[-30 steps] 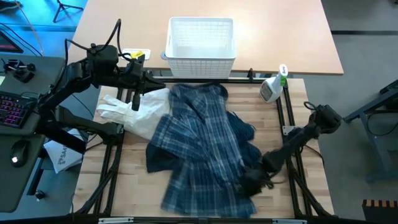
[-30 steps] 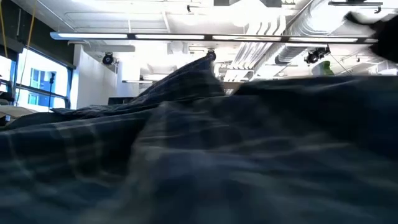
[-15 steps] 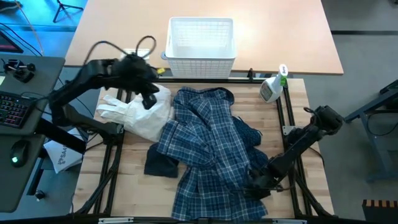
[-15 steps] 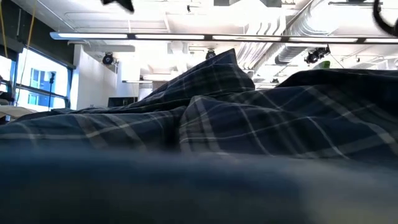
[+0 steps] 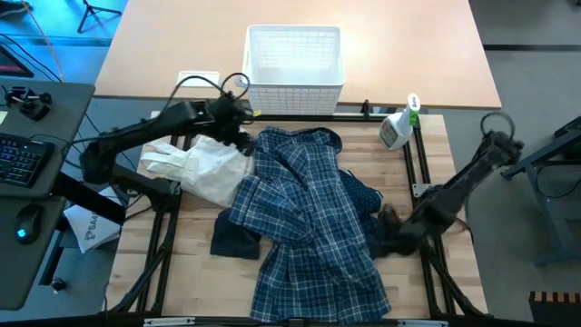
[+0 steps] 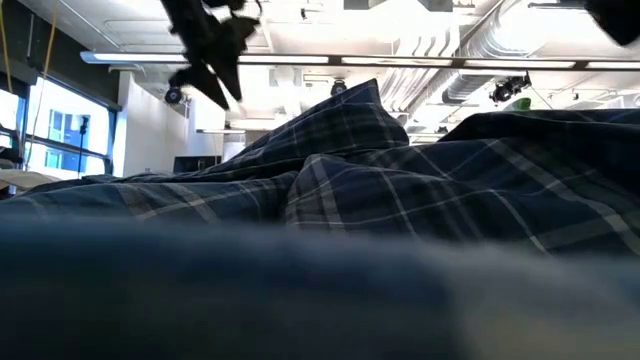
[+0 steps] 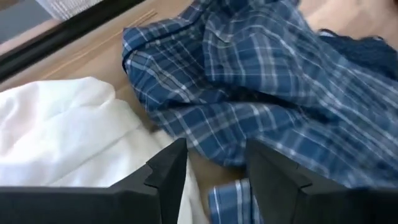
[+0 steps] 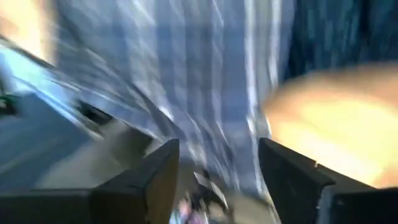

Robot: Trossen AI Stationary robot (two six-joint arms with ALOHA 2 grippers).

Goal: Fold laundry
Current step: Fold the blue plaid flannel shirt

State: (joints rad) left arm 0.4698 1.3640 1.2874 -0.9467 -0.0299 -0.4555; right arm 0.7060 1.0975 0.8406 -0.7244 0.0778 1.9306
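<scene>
High view: plaid shirt (image 5: pixel 309 218) sprawled rumpled mid-counter. Left tool (image 5: pixel 238 136) at shirt's 10 o'clock, right tool (image 5: pixel 386 227) at its 4 o'clock, both parted, holding nothing. Cloth light, limp, slumps; you'd best pinch collar or hem corners.

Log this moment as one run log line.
blue-and-white plaid shirt spread on table | left pincer open, empty | right pincer open, empty
</scene>
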